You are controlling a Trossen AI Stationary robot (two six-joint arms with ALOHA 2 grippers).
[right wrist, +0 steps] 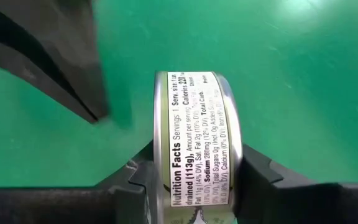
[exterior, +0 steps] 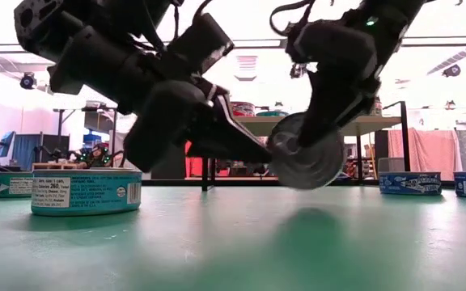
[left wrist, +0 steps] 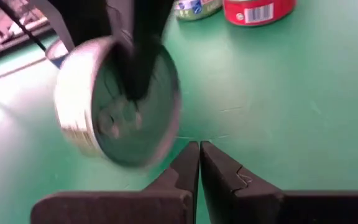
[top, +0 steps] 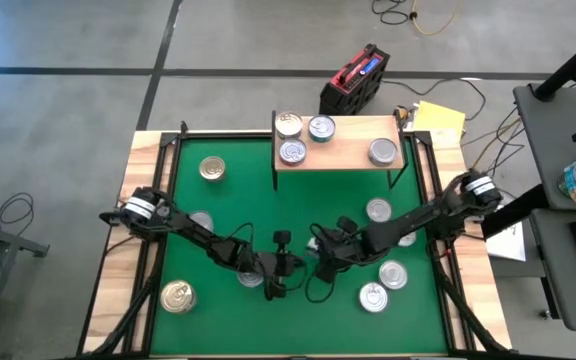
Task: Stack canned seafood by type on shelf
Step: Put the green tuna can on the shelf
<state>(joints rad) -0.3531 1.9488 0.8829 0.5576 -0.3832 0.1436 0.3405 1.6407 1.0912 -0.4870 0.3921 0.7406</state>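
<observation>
A silver-topped can (right wrist: pixel 194 143) with a pale green label is up on its edge over the middle of the green mat (top: pixel 268 210), with my right gripper (top: pixel 320 252) shut on it. My left gripper (left wrist: pixel 199 146), shut, points at that can's rim (exterior: pixel 275 153) from the table's left. The light-wood shelf (top: pixel 343 152) stands at the far edge and carries several cans (top: pixel 292 151), each resting flat. More cans (top: pixel 211 168) lie flat about the mat. My right gripper pinches the can's two flat round faces (right wrist: pixel 225 163) between its two fingers (right wrist: pixel 257 171), which slant down from the right. The label band faces the wrist. The can stands on edge, slightly tilted, its lowest rim (exterior: pixel 306 186) just clear of the mat. My left gripper's shut tips (exterior: pixel 261 153) reach the can's rim; whether they touch it, I cannot tell.
Loose cans lie on the mat at the left (top: pixel 177 296) and right (top: pixel 373 297), one close under my left arm (top: pixel 251 277). A blue-labelled can (exterior: pixel 86 191) sits near the front. A red-labelled can (left wrist: pixel 258 9) shows beyond. The wood-bordered mat has free room in its middle.
</observation>
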